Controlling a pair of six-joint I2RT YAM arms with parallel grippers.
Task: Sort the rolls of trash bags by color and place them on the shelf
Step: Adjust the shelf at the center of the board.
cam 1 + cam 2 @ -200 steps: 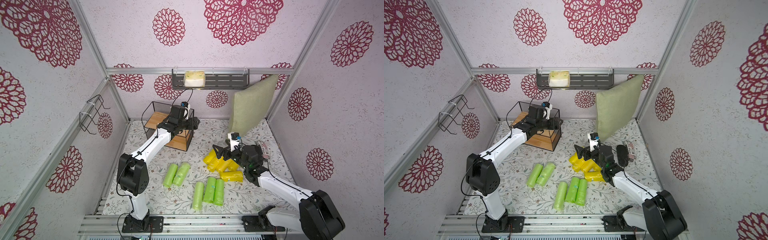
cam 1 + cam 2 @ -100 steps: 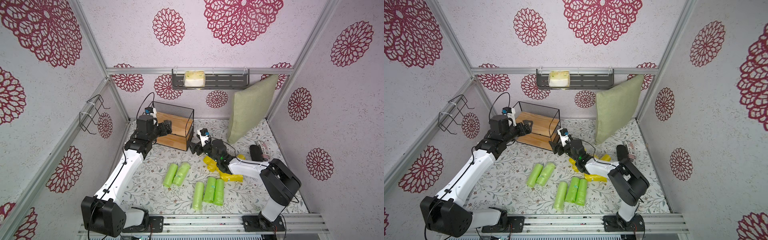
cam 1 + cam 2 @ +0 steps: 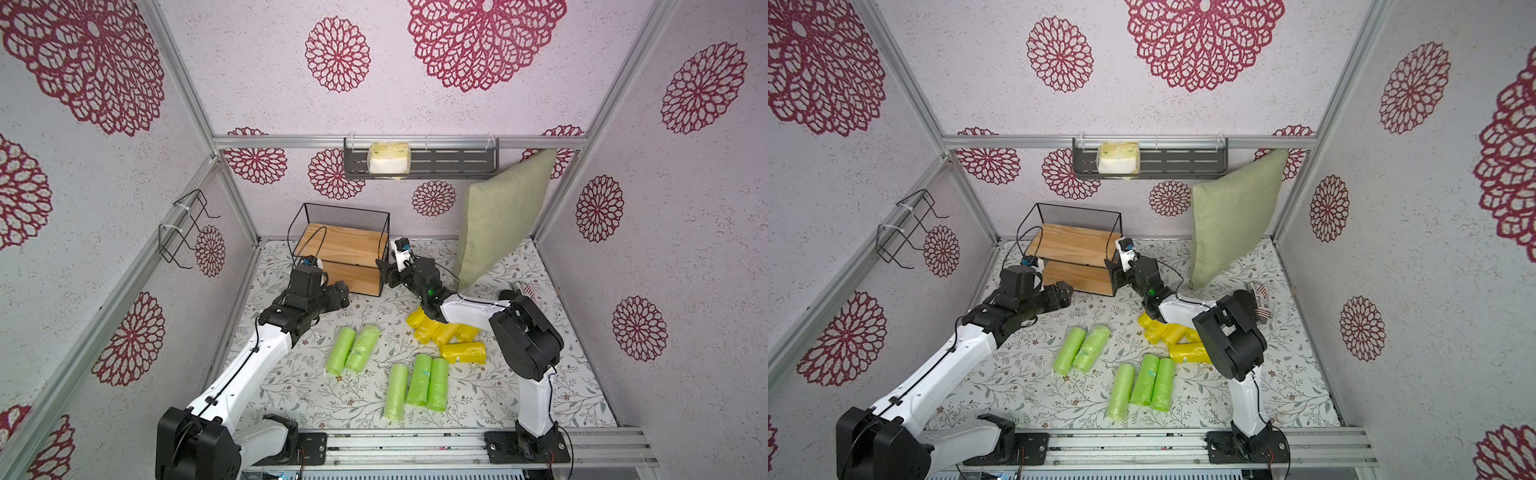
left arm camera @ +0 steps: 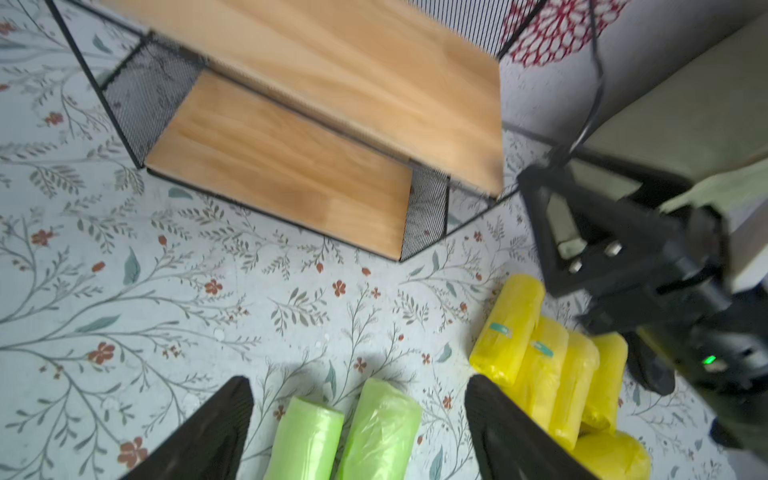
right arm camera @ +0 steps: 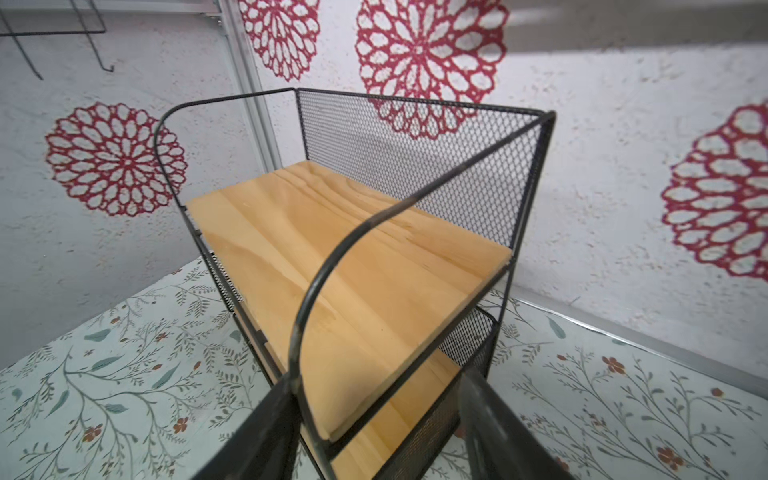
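The shelf (image 3: 345,245) stands at the back, both wooden boards bare. My right gripper (image 5: 376,415) is part open around its front right corner: one finger (image 5: 266,432) touches the front wire and the other lies against the mesh side. My left gripper (image 3: 343,291) hovers open just in front of the lower board, nothing between its fingers (image 4: 224,419). In the left wrist view two green rolls (image 4: 345,432) lie on the mat below it. In both top views a green pair (image 3: 351,349) (image 3: 1081,347), a green trio (image 3: 417,384) and a yellow heap (image 3: 449,336) lie on the mat.
A green pillow (image 3: 498,232) leans in the back right corner. A dark wall rack (image 3: 440,162) holds a tissue pack (image 3: 388,158). A wire bracket (image 3: 183,232) hangs on the left wall. A small flag-printed item (image 3: 1260,299) lies behind the right arm.
My right arm has swung from the yellow heap to the shelf's right corner, and its jaws have narrowed onto it. My left gripper has drawn back off the shelf and come down before it.
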